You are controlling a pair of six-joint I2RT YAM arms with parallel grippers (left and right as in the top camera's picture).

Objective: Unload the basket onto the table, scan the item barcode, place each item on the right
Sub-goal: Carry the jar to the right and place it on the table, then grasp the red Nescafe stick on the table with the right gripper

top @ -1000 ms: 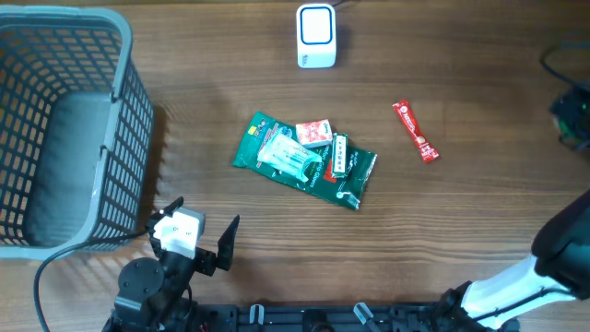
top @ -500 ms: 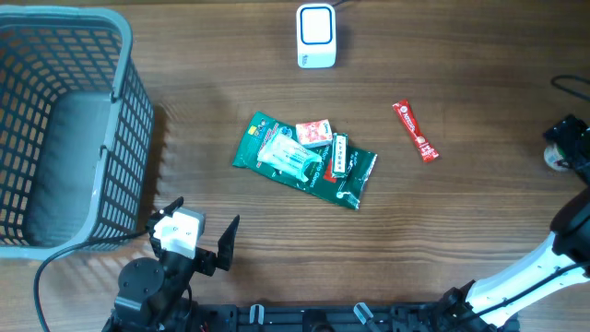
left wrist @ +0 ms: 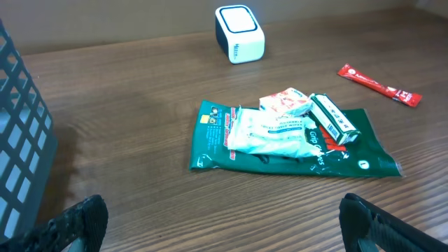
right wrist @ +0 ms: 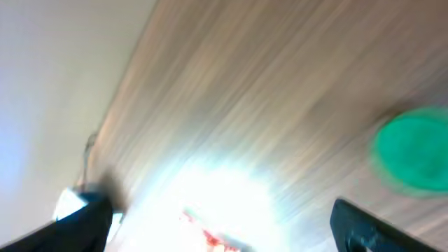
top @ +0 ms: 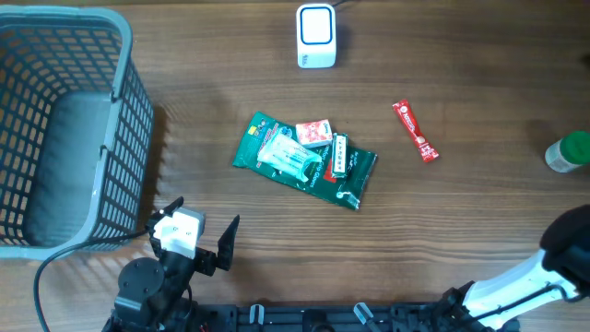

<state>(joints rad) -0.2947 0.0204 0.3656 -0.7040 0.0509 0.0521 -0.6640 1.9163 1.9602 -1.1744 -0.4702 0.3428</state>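
Observation:
The white barcode scanner (top: 315, 35) stands at the table's far edge and shows again in the left wrist view (left wrist: 239, 33). A green-capped bottle (top: 572, 152) stands alone at the right edge; the blurred right wrist view shows its cap (right wrist: 413, 157). Mid-table lies a green pouch (top: 304, 164) with a white packet (top: 289, 157), a red-and-white box (top: 314, 133) and a small green box (top: 339, 155) on it. A red stick packet (top: 415, 130) lies to the right. My left gripper (top: 200, 224) hovers open near the front edge (left wrist: 227, 224). My right gripper (right wrist: 224, 224) is open and empty.
A grey mesh basket (top: 120, 138) fills the left side, close to my left gripper. The right arm's white link (top: 516, 281) crosses the front right corner. Bare wood lies between the pile and the front edge.
My right gripper has opened, let go of the green-capped bottle at the right edge and pulled out of the overhead view. The left arm has not moved.

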